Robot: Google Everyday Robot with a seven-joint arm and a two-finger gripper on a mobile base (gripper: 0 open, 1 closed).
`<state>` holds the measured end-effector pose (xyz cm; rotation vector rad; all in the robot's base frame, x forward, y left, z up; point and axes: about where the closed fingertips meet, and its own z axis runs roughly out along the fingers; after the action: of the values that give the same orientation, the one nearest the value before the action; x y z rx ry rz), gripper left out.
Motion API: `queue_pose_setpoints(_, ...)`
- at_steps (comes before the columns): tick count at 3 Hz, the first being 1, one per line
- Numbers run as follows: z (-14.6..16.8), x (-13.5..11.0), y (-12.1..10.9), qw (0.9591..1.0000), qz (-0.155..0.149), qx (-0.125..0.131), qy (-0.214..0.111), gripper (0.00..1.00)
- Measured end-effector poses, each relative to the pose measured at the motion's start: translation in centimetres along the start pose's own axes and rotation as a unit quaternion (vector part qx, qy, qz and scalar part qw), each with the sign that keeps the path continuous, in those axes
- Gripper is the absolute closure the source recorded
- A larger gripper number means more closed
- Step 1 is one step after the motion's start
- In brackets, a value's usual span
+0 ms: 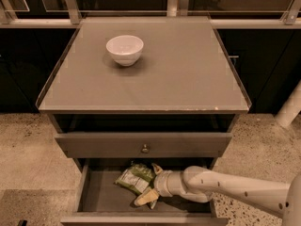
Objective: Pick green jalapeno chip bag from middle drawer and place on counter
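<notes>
The green jalapeno chip bag [133, 178] lies on the floor of the open middle drawer [101, 193], near the back and left of centre. My gripper [150, 183] reaches into the drawer from the right, at the bag's right end. It is open, with one fingertip [155, 168] behind the bag's edge and the other [144, 198] in front of it. The bag rests on the drawer floor. The counter [188, 69] is the grey cabinet top above.
A white bowl [124, 49] stands on the counter's back left. A closed drawer front with a small knob [145, 148] sits just above the open drawer. My arm [235, 189] crosses the drawer's right side. A white post [289, 109] stands at the right on the speckled floor.
</notes>
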<state>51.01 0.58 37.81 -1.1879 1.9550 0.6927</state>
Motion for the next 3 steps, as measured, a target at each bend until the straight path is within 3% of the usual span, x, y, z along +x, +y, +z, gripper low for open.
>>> queue_pose_setpoints(1, 0.59, 1.41, 0.05, 0.9998, 0.010, 0.001, 0.015, 0.00)
queue_pose_setpoints(3, 0.60, 1.42, 0.05, 0.9998, 0.010, 0.001, 0.015, 0.42)
